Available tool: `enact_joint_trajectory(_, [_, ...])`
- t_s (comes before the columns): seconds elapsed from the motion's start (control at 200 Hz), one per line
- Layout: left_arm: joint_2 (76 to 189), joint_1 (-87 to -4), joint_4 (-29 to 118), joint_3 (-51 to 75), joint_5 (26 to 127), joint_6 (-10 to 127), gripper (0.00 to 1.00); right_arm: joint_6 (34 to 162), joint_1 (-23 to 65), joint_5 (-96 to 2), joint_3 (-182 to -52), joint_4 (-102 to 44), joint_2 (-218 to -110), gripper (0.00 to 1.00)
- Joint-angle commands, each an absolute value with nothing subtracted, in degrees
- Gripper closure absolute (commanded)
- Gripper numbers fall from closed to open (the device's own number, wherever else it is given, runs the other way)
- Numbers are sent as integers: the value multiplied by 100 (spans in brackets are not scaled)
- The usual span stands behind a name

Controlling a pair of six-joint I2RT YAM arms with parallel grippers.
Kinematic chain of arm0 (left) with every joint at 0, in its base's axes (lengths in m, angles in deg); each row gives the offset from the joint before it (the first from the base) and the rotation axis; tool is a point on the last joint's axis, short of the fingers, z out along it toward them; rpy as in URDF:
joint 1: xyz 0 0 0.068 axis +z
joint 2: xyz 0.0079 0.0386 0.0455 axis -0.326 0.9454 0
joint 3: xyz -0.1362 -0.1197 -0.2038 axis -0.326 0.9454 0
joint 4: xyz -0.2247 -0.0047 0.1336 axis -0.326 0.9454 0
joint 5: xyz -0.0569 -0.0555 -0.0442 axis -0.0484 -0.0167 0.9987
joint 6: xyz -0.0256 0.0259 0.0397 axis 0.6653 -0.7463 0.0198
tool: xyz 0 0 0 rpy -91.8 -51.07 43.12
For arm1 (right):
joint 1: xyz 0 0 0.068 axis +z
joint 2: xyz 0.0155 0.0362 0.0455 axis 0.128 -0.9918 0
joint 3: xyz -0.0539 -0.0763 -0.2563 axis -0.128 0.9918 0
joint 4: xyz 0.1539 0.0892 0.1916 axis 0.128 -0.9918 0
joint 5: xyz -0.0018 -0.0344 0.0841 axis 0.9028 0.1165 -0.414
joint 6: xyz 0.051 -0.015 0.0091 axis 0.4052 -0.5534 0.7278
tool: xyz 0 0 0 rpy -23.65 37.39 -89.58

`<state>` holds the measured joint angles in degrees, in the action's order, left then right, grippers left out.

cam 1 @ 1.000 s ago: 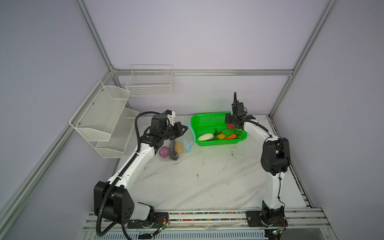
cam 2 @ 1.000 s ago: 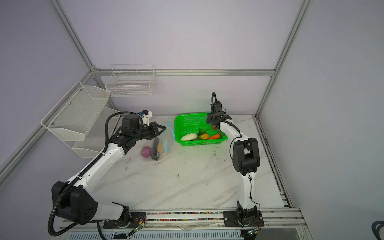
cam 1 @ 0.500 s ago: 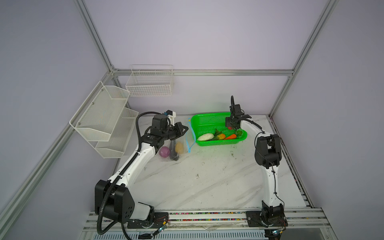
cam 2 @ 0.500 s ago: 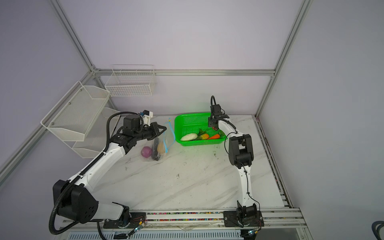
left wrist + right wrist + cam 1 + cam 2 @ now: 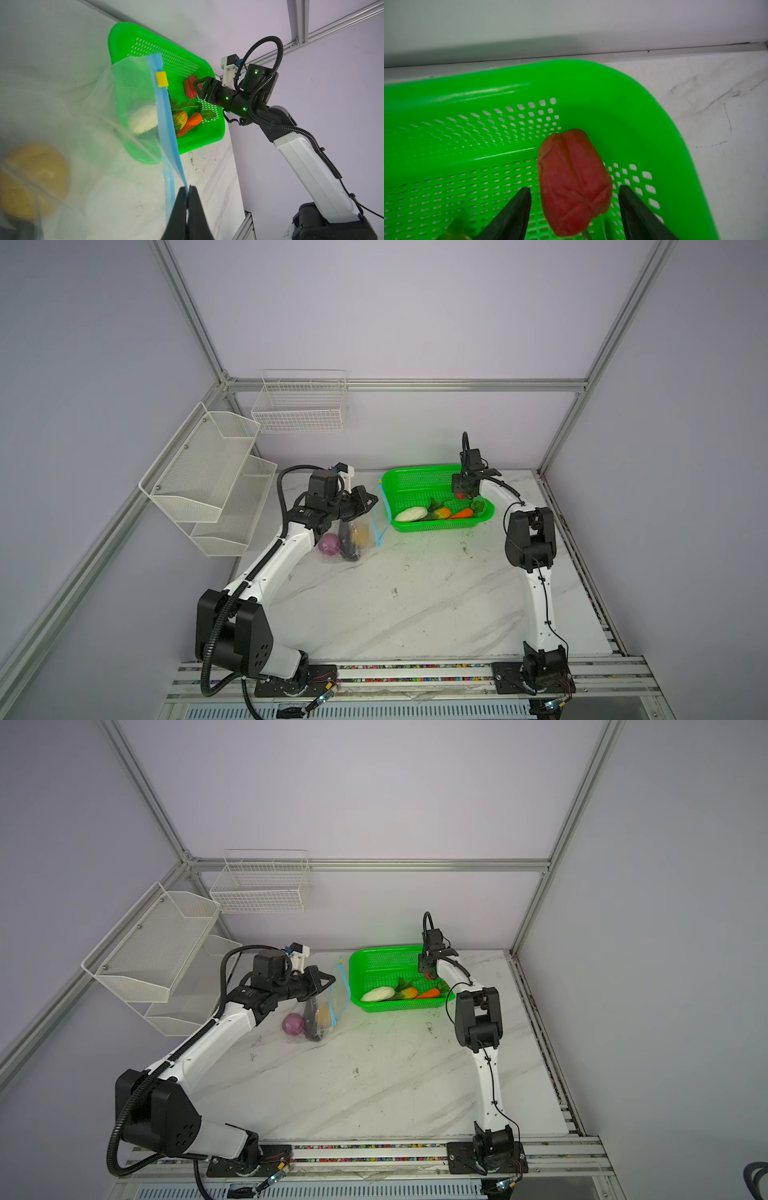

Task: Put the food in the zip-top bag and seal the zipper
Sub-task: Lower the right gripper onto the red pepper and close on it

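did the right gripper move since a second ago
Yes: in a top view the right gripper lowered into the green basket, jaws open around the red pepper.

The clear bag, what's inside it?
The zip-top bag holds a purple onion, a dark eggplant and a yellow-brown potato. The left gripper covers part of it, so anything beneath there is hidden.

The left arm (image 5: 286, 547) stretches low and forward from its base, and the left hand (image 5: 188, 188) is level with its fingers pressed tight together. The right arm (image 5: 536, 597) rises steeply and bends at the elbow; the right hand (image 5: 574, 188) points downward, jaws spread wide.
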<state>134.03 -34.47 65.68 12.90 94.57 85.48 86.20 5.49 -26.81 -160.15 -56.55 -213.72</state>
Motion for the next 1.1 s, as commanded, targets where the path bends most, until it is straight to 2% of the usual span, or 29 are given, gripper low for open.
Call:
enact_joint_trajectory(0.0, [13394,-3471,6383,1146,9558,8493,100,8606,528,-2697,-16216,-5867,-21526,30])
enact_joint_trajectory(0.45, [13351,-3461,6410,1157,9550,8451,100,8699,515,-2874,-16611,-5897,-21921,28])
enact_joint_trajectory(0.725, [13345,-3461,6412,1171,9550,8452,100,8664,514,-2926,-16499,-5749,-21844,36])
enact_joint_trajectory(1.095, [13373,-3466,6338,1255,9549,8482,100,8697,514,-3018,-15836,-5295,-21225,40])
